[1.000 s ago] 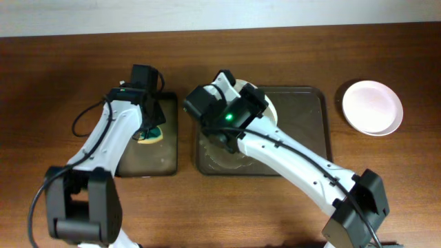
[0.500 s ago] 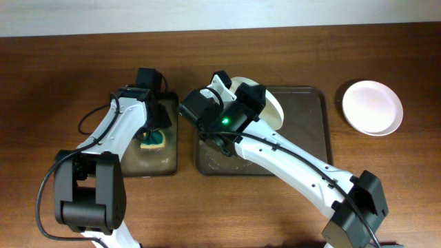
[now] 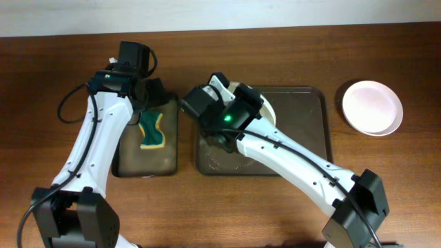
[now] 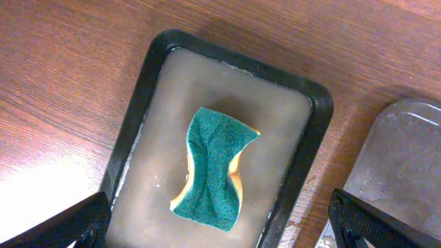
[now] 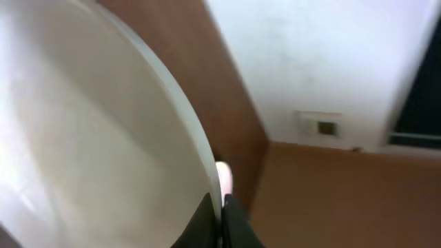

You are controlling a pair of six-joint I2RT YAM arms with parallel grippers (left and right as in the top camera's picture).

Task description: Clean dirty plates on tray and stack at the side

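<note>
A green and yellow sponge (image 4: 213, 169) lies loose in the wet black tray (image 4: 148, 76). My left gripper (image 4: 220, 234) hangs open above it, fingers wide on either side and touching nothing; from overhead the gripper (image 3: 150, 102) is over the far end of that tray. My right gripper (image 5: 222, 210) is shut on the rim of a white plate (image 5: 89, 138), held tilted on edge above the brown tray (image 3: 310, 131); that plate (image 3: 267, 105) shows beside the right wrist. A second white plate (image 3: 372, 107) rests on the table at the far right.
The black tray (image 3: 169, 155) and the brown tray sit side by side with a narrow strip of table between them. The brown tray's near left corner (image 3: 220, 157) looks wet. My right arm crosses over the brown tray's near edge.
My left gripper has opened, let go of the sponge and pulled back toward the far left. The sponge now lies in the black tray. The right arm and its plate have barely moved.
</note>
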